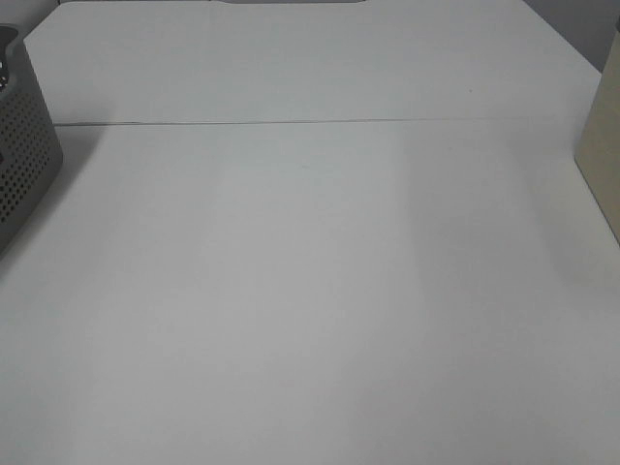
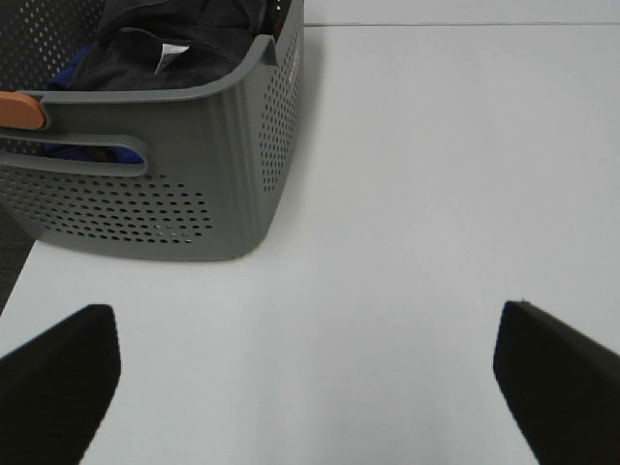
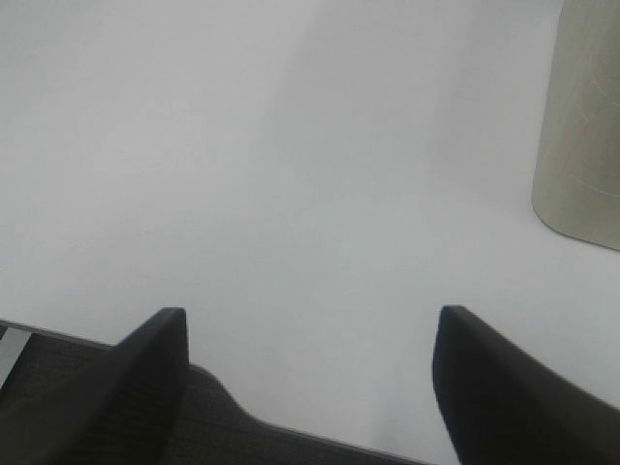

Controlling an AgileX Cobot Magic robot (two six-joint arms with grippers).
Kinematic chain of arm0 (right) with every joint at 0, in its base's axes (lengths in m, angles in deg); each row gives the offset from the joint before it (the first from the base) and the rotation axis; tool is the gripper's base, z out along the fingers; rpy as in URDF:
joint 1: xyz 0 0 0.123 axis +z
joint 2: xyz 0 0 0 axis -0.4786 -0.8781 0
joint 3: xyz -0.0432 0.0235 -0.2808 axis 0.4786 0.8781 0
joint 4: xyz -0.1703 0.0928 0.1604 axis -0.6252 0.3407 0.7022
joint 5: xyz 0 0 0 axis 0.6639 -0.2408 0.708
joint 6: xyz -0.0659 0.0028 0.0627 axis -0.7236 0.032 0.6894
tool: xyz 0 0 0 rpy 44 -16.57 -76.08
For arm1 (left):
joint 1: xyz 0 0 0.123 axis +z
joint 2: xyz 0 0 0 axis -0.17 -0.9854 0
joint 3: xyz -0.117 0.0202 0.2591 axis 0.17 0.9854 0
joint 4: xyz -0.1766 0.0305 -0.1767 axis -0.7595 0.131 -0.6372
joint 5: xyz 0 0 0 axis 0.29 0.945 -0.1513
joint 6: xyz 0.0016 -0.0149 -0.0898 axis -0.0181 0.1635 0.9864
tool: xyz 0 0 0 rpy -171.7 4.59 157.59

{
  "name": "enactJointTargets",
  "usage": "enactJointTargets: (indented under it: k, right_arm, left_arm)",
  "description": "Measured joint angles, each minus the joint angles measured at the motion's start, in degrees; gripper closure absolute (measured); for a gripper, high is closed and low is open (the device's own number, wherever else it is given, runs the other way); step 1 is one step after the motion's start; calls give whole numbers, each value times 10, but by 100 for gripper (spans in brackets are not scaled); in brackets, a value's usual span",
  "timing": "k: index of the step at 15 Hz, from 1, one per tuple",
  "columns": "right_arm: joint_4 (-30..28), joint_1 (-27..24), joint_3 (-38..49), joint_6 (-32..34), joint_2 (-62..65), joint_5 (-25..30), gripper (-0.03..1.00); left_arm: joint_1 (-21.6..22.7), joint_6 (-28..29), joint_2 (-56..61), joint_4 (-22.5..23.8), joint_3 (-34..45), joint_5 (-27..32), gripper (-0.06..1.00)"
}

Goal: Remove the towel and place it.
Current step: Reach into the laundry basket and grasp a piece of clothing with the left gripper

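Note:
The dark navy towel (image 2: pixel 174 34) lies bunched inside the grey perforated basket (image 2: pixel 194 184) in the left wrist view, with a small white label showing on it. My left gripper (image 2: pixel 305 387) is open and empty above the white table, a short way from the basket's near wall. My right gripper (image 3: pixel 310 387) is open and empty over the table's edge. Neither gripper shows in the exterior high view, where only the basket's corner (image 1: pixel 24 165) is seen at the far left and the towel is hidden.
A beige container (image 1: pixel 603 145) stands at the table's right edge and shows in the right wrist view (image 3: pixel 581 126). A seam (image 1: pixel 291 123) crosses the white table. An orange piece (image 2: pixel 19 108) sits on the basket's rim.

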Motion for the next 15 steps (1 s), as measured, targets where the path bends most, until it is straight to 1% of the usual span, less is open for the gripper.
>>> enactJointTargets:
  k: [15]
  right_arm:
    - [0, 0, 0, 0, 0, 0, 28]
  left_arm:
    - [0, 0, 0, 0, 0, 0, -5]
